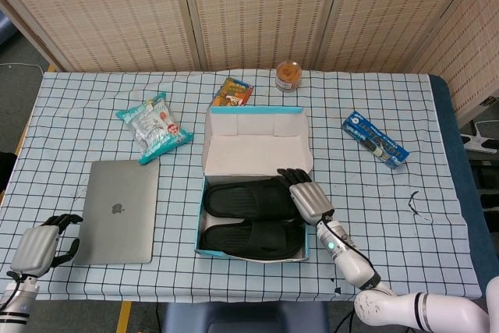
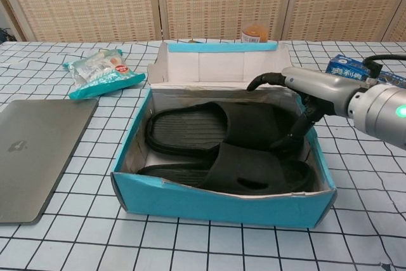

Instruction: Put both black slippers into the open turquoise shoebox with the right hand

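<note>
Even, bright light is falling from overhead in both views, and nothing is looking washed out or dim. Shadows are staying soft and short; the deepest one is pooling inside the turquoise shoebox point(image 2: 222, 198) around the black slippers point(image 2: 219, 147). A faint sheen is showing on the silver shell of the right hand point(image 2: 311, 90). Both pictures are looking sharp, though the chest view is bending lines slightly near its edges.

i see two matt black rubbery slippers point(image 2: 225, 147) in a turquoise cardboard shoebox point(image 2: 216, 198) with a plain white paper-like lining. my right hand point(image 1: 310, 200) shows smooth silvery shells and dark fingers. checked cloth point(image 1: 70, 107) covers the table, beside a matt metal-grey laptop point(image 1: 118, 212).
</note>
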### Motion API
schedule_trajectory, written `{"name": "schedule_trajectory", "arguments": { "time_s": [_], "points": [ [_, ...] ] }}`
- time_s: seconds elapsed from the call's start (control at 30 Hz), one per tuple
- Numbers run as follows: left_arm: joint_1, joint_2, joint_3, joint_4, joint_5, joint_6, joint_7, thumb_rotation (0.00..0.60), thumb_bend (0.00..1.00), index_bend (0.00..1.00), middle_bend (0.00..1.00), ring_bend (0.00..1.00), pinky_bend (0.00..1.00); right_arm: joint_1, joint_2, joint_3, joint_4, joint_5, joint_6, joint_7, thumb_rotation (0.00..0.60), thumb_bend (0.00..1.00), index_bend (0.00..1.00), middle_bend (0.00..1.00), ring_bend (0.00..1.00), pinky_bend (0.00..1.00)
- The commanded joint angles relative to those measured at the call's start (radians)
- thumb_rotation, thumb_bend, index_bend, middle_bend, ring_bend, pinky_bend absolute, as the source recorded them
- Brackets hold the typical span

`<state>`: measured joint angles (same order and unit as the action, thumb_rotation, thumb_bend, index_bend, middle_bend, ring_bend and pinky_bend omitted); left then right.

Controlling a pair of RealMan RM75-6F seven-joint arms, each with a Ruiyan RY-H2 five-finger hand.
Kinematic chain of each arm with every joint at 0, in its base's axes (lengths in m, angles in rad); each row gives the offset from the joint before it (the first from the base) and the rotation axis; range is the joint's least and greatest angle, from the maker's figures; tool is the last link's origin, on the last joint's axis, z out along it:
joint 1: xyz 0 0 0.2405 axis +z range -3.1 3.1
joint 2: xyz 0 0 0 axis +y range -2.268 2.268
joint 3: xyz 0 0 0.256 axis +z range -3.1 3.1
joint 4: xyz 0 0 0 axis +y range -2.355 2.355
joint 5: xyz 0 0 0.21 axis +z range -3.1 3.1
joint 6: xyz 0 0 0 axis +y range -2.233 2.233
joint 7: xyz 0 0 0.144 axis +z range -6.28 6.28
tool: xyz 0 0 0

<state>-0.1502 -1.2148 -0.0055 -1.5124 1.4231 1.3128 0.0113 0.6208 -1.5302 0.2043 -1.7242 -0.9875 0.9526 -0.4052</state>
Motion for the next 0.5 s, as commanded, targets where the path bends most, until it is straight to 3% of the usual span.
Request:
{"name": "schedule_trajectory", "arguments": {
  "time_s": [0.03,0.23,0.37,0.5],
  "points": [
    [0.001,0.000,0.001,0.003,0.003,0.004,0.004,0.600,0.43,0.32,0.32,0.30,0.55,0.007,0.044,-0.003,-0.033,0.002,-0.044,0.049,0.600,0.02,0.11,0.03,0.00,0.02],
    [0.003,-0.001,-0.001,0.008,0.013,0.017,-0.001,0.600,0.43,0.32,0.32,0.30,0.55,-0.046,0.184,-0.028,-0.146,-0.146,-0.033,0.185,0.600,0.02,0.06,0.03,0.00,0.02],
    [0.006,-0.003,-0.004,0.007,0.020,0.032,-0.004,0.600,0.43,0.32,0.32,0.30,0.55,-0.120,0.333,-0.087,-0.228,-0.307,0.012,0.296,0.600,0.02,0.07,0.03,0.00,0.02],
    [0.008,-0.004,-0.001,0.005,0.037,0.049,0.007,0.600,0.43,0.31,0.33,0.30,0.55,-0.203,0.450,-0.161,-0.206,-0.436,0.099,0.339,0.600,0.02,0.09,0.03,0.00,0.02]
  ]
}}
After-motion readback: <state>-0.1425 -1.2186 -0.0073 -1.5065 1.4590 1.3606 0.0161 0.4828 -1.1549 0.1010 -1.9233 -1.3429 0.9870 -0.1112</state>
